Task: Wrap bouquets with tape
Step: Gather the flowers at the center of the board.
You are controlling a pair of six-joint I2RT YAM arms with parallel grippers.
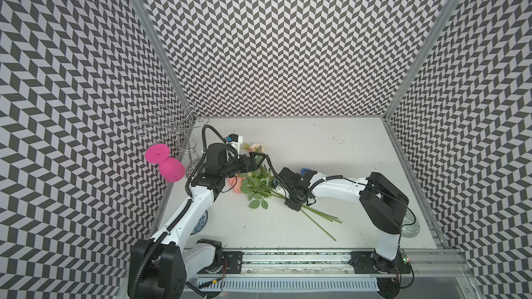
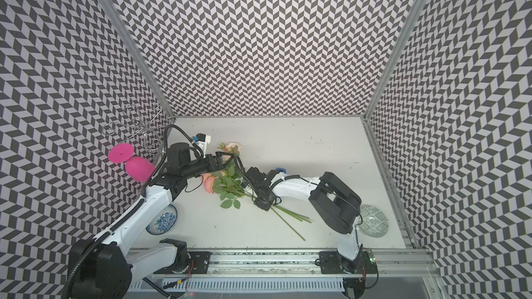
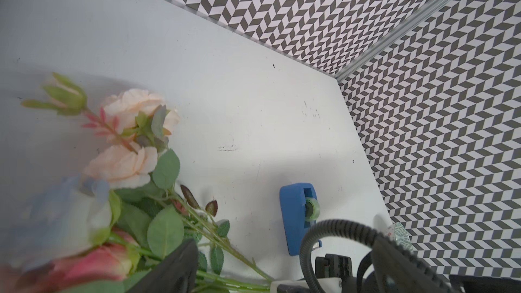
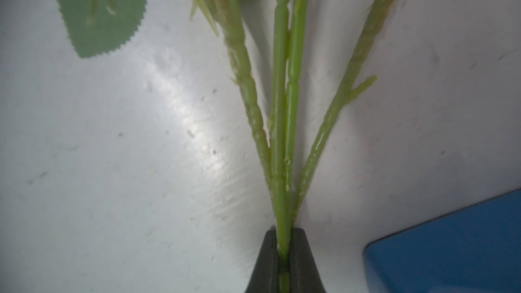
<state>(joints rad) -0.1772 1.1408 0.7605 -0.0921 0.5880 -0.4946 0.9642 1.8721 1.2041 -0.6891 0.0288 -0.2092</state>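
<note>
Table (image 1: pixel 331 174): one, white.
Bouquets (image 1: pixel 267 191): lying mid-table, blooms to the back left, bare stems toward the front; toothed green leaves; two peach blooms, one pink, one white.
Right gripper (image 4: pixel 283 242): clamped tight on the stems, four strands fanning out from it.
Left gripper (image 1: pixel 262 162): spread wide, empty, over the bloom end.
Tape (image 3: pixel 298 215): one blue dispenser, just beside the stems.

tape (image 3: pixel 293 215): matt blue plastic | table (image 3: pixel 253 94): smooth, scuffed | bouquets (image 4: pixel 282 136): glossy plastic stems
</note>
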